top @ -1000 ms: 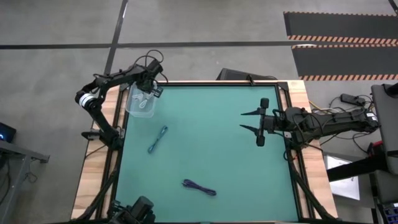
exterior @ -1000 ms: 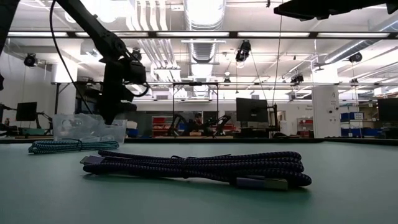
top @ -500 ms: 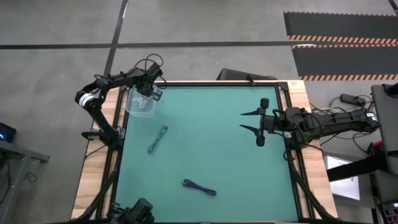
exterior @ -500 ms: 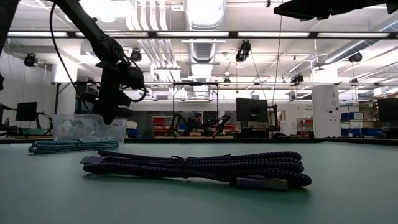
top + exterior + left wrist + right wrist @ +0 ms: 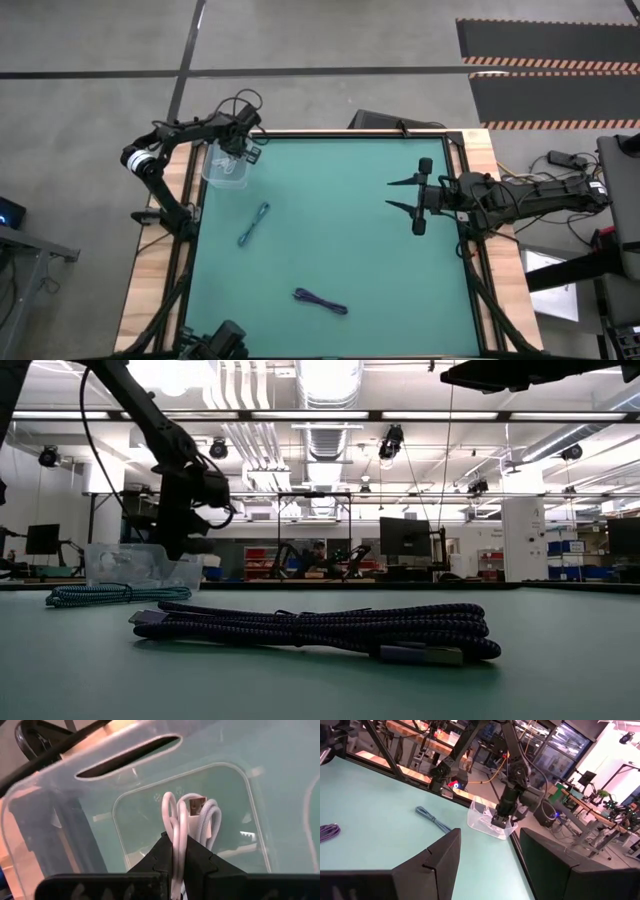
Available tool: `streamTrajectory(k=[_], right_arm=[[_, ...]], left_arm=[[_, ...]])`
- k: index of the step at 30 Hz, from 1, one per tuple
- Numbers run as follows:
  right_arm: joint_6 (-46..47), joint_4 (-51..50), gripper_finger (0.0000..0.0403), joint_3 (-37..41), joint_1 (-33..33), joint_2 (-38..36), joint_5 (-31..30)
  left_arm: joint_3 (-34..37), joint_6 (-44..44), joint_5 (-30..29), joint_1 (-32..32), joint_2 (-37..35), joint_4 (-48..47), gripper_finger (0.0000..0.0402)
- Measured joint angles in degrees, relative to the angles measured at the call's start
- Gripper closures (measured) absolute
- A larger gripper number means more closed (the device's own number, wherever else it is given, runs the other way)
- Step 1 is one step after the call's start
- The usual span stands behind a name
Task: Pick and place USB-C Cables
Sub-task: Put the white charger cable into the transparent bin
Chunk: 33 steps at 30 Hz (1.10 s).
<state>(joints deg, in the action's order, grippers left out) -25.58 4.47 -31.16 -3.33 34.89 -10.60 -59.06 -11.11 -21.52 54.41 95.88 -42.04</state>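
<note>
High view: left gripper (image 5: pixel 236 152) reaches over the clear bin (image 5: pixel 224 181) at the table's (image 5: pixel 340 230) far left corner, pointing down into it. Left wrist view: its fingers (image 5: pixel 160 856) are pinched shut on a looped white cable (image 5: pixel 189 822), which hangs inside the bin, loops running lengthwise away from the fingers. Teal cable (image 5: pixel 253 224) lies diagonally on the mat near the bin; purple cable (image 5: pixel 320 300) lies near the front edge, tilted slightly. Right gripper (image 5: pixel 400 193) waits at right side, jaws spread wide, holding nothing.

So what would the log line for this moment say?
left pincer: shut on white cable, over clear bin | right pincer: open, waiting | teal cable, purple cable: on table
</note>
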Motion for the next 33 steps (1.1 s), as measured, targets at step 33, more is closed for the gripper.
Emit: streamTrajectory(k=[33], right_arm=[[1.6, -0.9, 0.0207, -0.1, 0.0, -0.7, 0.1]], left_arm=[[0.6, 1.0, -0.2, 0.0, 0.0, 0.6, 0.0371]])
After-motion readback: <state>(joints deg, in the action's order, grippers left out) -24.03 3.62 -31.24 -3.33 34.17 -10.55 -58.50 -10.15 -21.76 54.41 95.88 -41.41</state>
